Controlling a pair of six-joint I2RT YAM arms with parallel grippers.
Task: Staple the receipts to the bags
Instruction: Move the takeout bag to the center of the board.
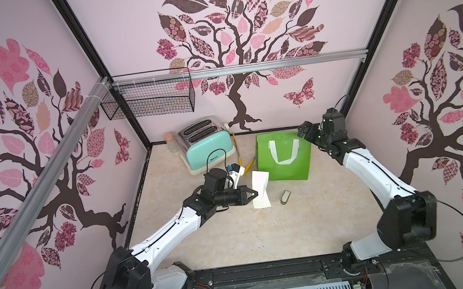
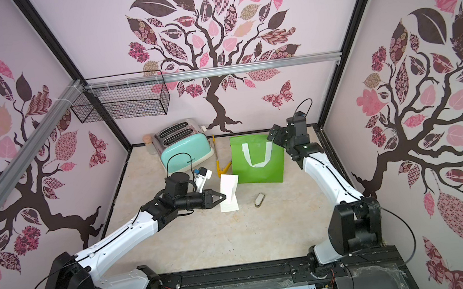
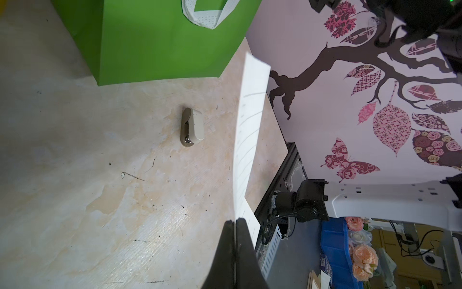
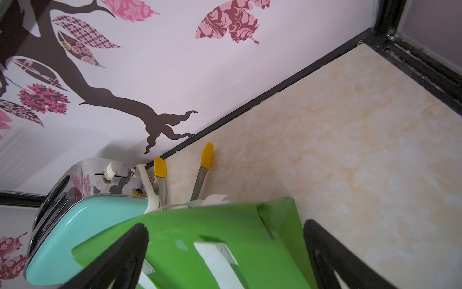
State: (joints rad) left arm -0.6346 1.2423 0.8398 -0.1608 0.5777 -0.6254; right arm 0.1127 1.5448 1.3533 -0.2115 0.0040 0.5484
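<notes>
The left pincer (image 1: 254, 194) was clamped shut on one edge of the receipt (image 1: 260, 187). It held the slip up from the counter (image 1: 234, 238) just beside the near corner of the green bag (image 1: 285, 163), presumably to lay it there. The right pincer (image 1: 304, 131) stood spread wide at the bag's far corner, gripping nothing, likely ready to steady it. The stapler (image 1: 285, 197) lay near the bag's front edge, untouched.
</notes>
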